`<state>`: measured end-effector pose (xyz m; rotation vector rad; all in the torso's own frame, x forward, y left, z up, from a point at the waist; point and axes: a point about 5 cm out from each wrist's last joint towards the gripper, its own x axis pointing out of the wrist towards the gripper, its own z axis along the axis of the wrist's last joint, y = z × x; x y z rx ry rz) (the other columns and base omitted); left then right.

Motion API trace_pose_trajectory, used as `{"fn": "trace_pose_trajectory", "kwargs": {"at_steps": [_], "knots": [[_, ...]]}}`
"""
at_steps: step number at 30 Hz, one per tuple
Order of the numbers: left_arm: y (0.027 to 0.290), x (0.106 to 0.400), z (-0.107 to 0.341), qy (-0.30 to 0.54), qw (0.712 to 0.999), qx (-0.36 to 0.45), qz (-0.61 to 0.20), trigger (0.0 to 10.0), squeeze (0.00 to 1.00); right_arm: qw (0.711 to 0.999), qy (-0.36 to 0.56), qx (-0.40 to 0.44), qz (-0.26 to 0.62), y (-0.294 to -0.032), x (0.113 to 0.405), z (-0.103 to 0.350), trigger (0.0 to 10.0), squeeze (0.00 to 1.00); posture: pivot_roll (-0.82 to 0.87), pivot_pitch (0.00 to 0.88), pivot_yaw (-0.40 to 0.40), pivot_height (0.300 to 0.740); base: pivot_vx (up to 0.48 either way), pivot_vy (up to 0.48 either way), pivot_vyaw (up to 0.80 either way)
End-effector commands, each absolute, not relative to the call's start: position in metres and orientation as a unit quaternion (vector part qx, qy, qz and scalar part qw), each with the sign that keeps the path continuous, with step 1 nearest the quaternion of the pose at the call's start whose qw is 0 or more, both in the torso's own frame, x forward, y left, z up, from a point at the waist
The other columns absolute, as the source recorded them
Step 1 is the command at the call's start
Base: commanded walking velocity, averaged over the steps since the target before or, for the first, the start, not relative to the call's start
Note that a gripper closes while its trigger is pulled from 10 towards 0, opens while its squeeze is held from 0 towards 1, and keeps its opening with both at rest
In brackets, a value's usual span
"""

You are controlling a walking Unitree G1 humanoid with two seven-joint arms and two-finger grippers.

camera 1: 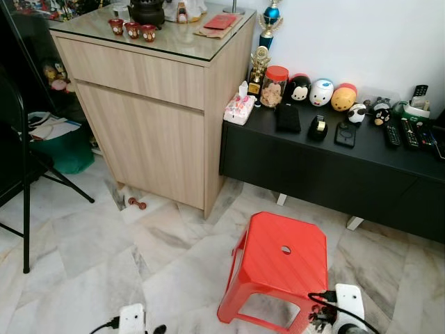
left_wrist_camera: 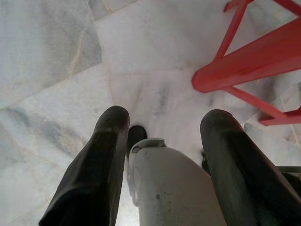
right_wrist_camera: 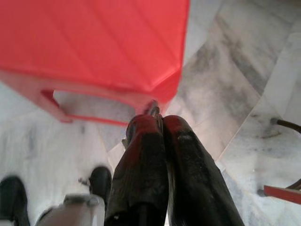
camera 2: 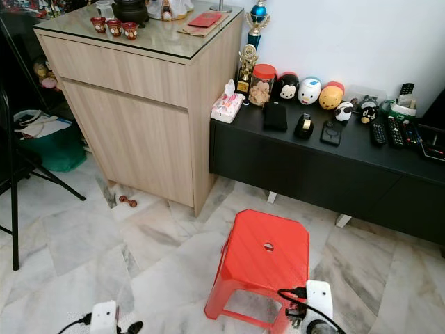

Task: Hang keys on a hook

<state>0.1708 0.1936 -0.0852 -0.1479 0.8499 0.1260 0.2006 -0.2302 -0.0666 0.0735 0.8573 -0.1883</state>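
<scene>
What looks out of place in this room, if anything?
A small red dumbbell lies loose on the marble floor at the foot of the wooden cabinet. A red stool stands alone in the middle of the floor. Nothing looks spilled or broken.

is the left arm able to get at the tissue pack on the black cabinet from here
Probably not yet: the left gripper hangs low over the floor, the tissue pack sits far ahead on the black cabinet, though nothing blocks the way.

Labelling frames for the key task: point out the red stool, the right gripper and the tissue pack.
red stool (camera 1: pixel 281 259), left eye view, middle of its seat.
right gripper (right_wrist_camera: pixel 157 123), right wrist view, between its closed fingertips.
tissue pack (camera 1: pixel 239 109), left eye view, its top.
</scene>
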Motion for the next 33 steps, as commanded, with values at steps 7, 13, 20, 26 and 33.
{"fn": "trace_pose_trajectory", "kwargs": {"at_steps": [7, 13, 20, 26, 33], "knots": [[0.195, 0.184, -0.080, 0.405, 0.910, -0.067, 0.056, 10.0, 0.00, 0.912, 0.401, 0.045, -0.073, -0.219, 0.207, -0.065, 10.0, 0.00, 0.03, 0.019, -0.062, 0.740, -0.189, 0.000, 0.00], [0.198, 0.175, -0.083, 0.414, 0.905, -0.072, 0.070, 10.0, 0.00, 0.904, 0.416, 0.053, -0.083, -0.214, 0.193, -0.073, 10.0, 0.00, 0.04, 0.012, -0.060, 0.740, -0.308, 0.000, 0.00], [0.199, 0.171, -0.085, 0.420, 0.903, -0.068, 0.066, 10.0, 0.00, 0.901, 0.421, 0.061, -0.087, -0.204, 0.188, -0.078, 10.0, 0.00, 0.04, 0.007, -0.053, 0.740, -0.316, 0.000, 0.00], [0.202, 0.169, -0.085, 0.420, 0.901, -0.072, 0.078, 10.0, 0.00, 0.899, 0.420, 0.073, -0.096, -0.200, 0.190, -0.078, 10.0, 0.00, 0.06, 0.000, -0.057, 0.740, -0.316, 0.000, 0.00], [0.201, 0.174, -0.083, 0.415, 0.905, -0.065, 0.069, 10.0, 0.00, 0.904, 0.406, 0.078, -0.109, -0.205, 0.199, -0.072, 10.0, 0.00, 0.05, 0.013, -0.059, 0.740, -0.316, 0.000, 0.00]]}}
